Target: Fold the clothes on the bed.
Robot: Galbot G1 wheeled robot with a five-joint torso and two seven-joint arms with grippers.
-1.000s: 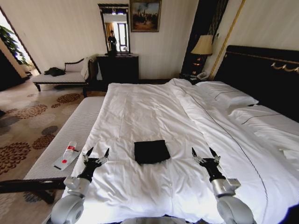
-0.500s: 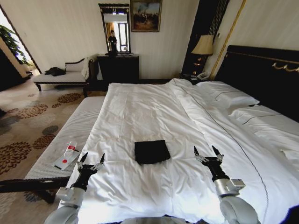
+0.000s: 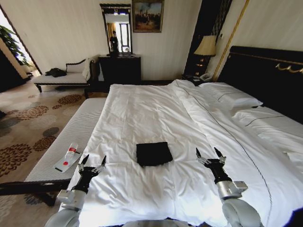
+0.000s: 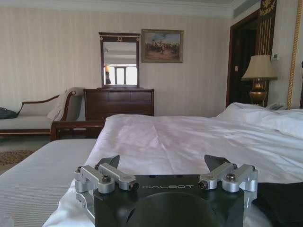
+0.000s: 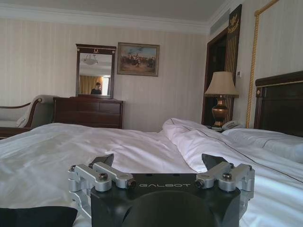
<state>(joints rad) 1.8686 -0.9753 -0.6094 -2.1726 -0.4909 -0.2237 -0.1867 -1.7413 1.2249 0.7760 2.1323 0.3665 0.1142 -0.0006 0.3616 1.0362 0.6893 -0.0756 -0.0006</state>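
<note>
The black T-shirt (image 3: 154, 153) lies on the white duvet (image 3: 142, 113) of the bed (image 3: 265, 71), near the foot end, already reduced to a compact, nearly square packet with no sleeve or hem trailing. Folding therefore appears complete or nearly so (a judgement from its outline alone).

The left gripper (image 3: 93, 163) hovers at the duvet's left edge, fingers spread and holding nothing. The right gripper (image 3: 209, 155) hovers over the duvet on the other side, fingers likewise spread and empty. The packet sits between them, apart from both and slightly farther up the bed. Its marginally longer axis runs across the bed, pointing toward each gripper. Both stand at a similar remove; neither is clearly nearer.

A pale bench (image 3: 71, 137) beside the bed carries a small white-and-red item (image 3: 67, 157).
</note>
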